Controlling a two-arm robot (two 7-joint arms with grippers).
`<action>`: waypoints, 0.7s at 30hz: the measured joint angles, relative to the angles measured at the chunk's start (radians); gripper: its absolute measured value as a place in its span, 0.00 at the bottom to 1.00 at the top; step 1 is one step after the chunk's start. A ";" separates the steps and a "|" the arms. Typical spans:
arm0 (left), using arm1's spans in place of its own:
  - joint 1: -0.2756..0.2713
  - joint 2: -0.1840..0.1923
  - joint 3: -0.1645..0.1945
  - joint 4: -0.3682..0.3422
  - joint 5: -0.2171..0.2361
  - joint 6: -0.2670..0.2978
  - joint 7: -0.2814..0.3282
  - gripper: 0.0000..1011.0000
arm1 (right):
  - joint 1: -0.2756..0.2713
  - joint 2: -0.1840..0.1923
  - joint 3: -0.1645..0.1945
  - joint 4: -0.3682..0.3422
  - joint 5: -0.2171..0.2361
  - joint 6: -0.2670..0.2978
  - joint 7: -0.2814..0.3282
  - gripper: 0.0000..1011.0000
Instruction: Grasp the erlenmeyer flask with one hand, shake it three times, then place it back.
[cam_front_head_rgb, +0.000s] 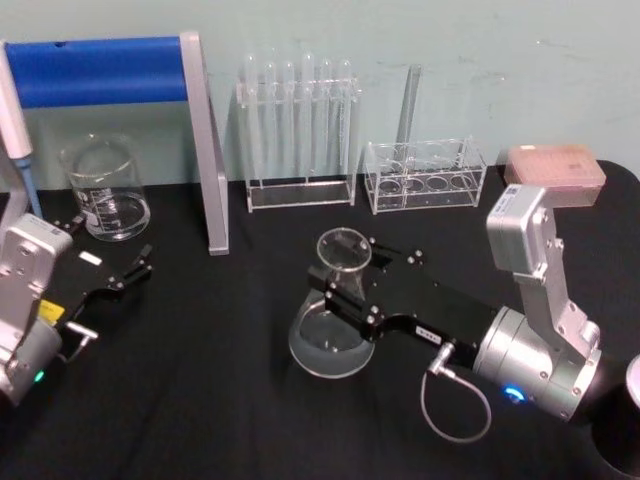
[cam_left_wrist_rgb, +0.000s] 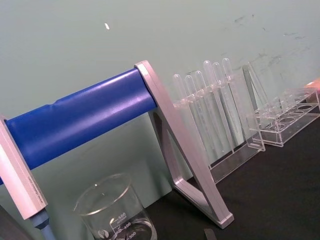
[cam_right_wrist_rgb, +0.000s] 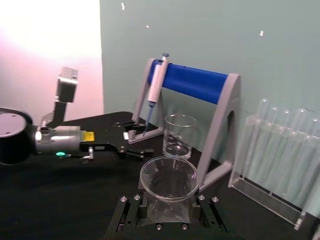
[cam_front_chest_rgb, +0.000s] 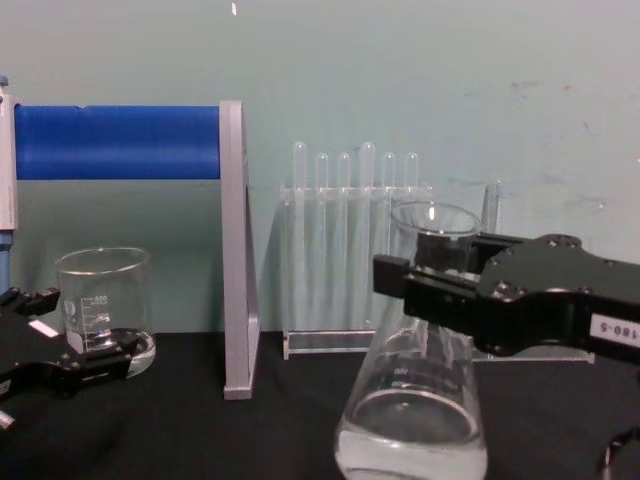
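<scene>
Glass erlenmeyer flask (cam_front_head_rgb: 330, 335): light, slick, breakable; we judge its neck the hold. Right end effector (cam_front_head_rgb: 347, 266) clamps there, mid-frame; left end effector (cam_front_head_rgb: 108, 247) idles spread, lower left.

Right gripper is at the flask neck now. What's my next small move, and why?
Probably a short shaking swing. The right gripper looks closed on the neck of the erlenmeyer flask, whose base seems to hang clear of the black table; shaking needs clearance. The left gripper sits idle, open, near the beaker.
</scene>
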 joint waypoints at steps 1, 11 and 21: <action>0.000 0.000 0.000 0.000 0.000 0.000 0.000 0.99 | 0.001 0.000 0.000 0.002 0.000 0.000 -0.003 0.45; 0.000 0.000 0.000 0.000 0.000 0.000 0.000 0.99 | 0.045 -0.027 0.039 0.073 -0.015 0.002 -0.076 0.45; 0.000 0.000 0.000 0.000 0.000 0.000 0.000 0.99 | 0.086 -0.059 0.096 0.149 -0.043 0.002 -0.134 0.45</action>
